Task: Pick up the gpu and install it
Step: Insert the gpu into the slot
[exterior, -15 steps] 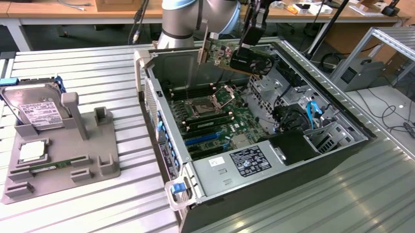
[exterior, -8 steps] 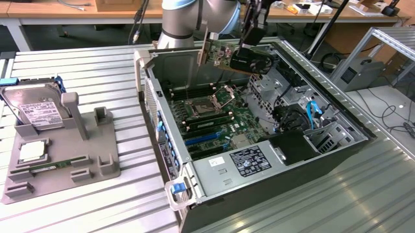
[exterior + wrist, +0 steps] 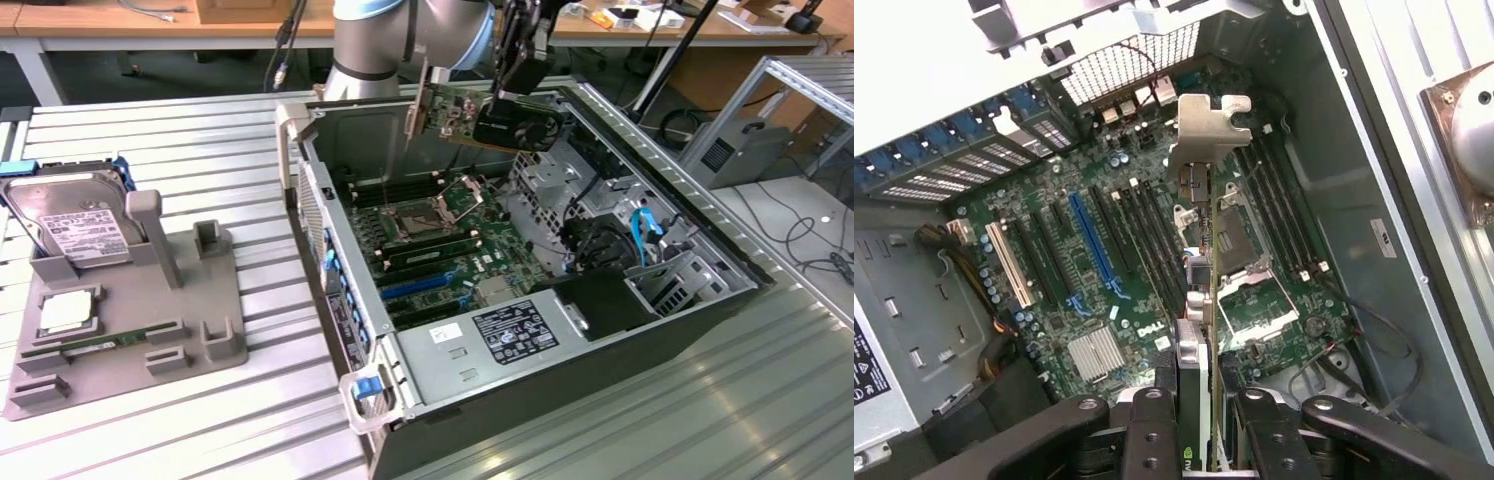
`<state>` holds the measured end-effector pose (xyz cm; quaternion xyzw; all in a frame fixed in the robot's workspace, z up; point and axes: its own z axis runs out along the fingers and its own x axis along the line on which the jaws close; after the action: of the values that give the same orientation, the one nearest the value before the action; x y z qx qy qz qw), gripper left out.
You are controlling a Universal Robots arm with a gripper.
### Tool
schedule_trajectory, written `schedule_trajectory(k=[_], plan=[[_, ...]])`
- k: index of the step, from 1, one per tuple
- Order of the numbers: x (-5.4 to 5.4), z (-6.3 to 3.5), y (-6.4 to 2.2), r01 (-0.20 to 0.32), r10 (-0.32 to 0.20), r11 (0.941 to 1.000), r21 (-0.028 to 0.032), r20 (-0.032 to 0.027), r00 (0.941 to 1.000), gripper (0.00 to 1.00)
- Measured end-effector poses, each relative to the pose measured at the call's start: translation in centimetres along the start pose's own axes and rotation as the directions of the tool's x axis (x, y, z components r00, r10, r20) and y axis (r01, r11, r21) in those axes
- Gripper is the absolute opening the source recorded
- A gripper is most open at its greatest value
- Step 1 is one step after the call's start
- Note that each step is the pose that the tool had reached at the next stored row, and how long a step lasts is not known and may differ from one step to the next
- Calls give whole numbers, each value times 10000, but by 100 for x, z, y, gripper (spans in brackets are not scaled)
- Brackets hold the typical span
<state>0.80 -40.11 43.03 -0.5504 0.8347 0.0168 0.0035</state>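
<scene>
The gripper (image 3: 1199, 425) is clamped on the gpu (image 3: 1192, 365); its dark fingers (image 3: 1154, 430) press the card from both sides, and the card is seen edge-on with its silver bracket (image 3: 1206, 125) at the far end. Judged from this hold, the step in hand is carrying the card over the open case (image 3: 310, 190) and squaring it up to a slot. The grip looks firm, though the card sits thin between the fingers, so any twist would show first at the bracket.

Below the card lies the motherboard (image 3: 1104, 310). The card's edge runs at a clear angle to the long slots, and it hangs over the black ones beside the CPU socket (image 3: 1254, 290), apart from the blue slot (image 3: 1094, 245). Which slot is meant I cannot tell.

To do this well, keep the card upright and turn it true to the slot line. Watch the loose cables (image 3: 1364, 330) near the socket, and bring the bracket toward the rear openings (image 3: 974, 165) evenly.

In the exterior view the gpu (image 3: 487, 118) hangs well above the case, slightly tilted; the hard drive (image 3: 74, 228) rests far off on its grey stand (image 3: 200, 340).
</scene>
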Motion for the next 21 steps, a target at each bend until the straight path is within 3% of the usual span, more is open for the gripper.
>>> schedule_trajectory(k=[21], plan=[[0,4,0,940,-940,9956,-24,-22,9956,27]])
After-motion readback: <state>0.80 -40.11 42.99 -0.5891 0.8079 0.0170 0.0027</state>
